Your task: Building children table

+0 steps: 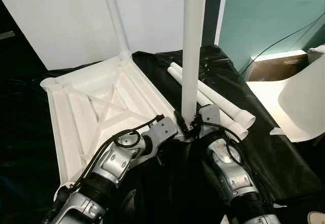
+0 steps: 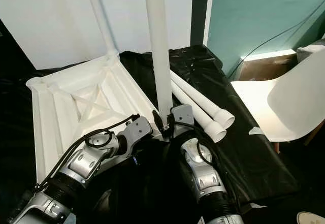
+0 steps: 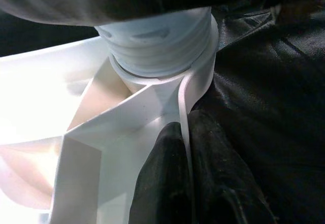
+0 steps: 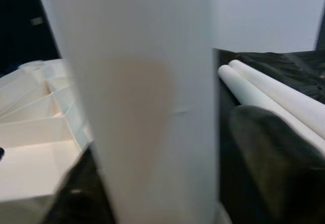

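I'm threading a leg [image 1: 193,46] into the tabletop's [image 1: 91,112] near corner at frame centre. My right hand [image 1: 192,125] grasps the leg; my left hand [image 1: 175,127] pinches the tabletop's edge. Next I judge: twist it home.

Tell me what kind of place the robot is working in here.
Probably a room in a home, used for furniture assembly: a black sheet covers the work surface, a white chair stands beside a teal wall, and an upturned white tabletop awaits legs.
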Motion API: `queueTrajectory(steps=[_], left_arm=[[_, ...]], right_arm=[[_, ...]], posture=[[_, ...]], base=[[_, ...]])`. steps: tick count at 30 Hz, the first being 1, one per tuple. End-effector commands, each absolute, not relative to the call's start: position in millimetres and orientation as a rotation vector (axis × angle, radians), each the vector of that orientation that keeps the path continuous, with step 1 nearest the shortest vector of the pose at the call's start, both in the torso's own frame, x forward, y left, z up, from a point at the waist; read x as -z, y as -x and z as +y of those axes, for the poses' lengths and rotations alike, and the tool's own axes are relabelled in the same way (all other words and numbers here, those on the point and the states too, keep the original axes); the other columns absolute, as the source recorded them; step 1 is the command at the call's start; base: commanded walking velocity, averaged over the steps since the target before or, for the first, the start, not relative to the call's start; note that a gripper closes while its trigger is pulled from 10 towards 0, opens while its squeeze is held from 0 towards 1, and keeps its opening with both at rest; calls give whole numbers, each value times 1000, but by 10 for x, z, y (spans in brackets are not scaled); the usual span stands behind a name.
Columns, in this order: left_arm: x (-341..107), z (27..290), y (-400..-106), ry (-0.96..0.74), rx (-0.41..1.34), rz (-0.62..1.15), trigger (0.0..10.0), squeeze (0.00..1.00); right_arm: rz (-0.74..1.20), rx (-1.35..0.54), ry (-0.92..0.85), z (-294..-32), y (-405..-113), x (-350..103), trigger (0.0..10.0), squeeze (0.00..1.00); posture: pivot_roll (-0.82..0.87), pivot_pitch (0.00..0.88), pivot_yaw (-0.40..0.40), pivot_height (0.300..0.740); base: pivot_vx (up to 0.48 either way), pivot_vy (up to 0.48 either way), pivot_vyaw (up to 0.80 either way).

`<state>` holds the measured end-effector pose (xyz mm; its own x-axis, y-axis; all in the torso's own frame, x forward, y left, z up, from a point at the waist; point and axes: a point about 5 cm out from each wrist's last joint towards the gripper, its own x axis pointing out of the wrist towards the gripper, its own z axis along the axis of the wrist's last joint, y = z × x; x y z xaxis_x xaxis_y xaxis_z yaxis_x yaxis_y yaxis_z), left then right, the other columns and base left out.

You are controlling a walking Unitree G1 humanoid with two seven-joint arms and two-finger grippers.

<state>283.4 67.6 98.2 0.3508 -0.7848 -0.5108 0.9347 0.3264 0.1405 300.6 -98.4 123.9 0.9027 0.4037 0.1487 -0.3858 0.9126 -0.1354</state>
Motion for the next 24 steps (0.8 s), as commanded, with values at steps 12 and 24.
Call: queueTrajectory(steps=[12,24], left_arm=[[-637,702,-2611,-395,1235,545,10000,0],[-670,672,-2631,-397,1234,531,10000,0]], right_arm=[[-110,-869,171,-1219,-3206,-1413,10000,0],[47,-1104,190,-1441,-3328,-1529,0,0]], posture=[[47,0,51,740],[54,0,44,740]], base=[[0,0,0],[0,0,0]])
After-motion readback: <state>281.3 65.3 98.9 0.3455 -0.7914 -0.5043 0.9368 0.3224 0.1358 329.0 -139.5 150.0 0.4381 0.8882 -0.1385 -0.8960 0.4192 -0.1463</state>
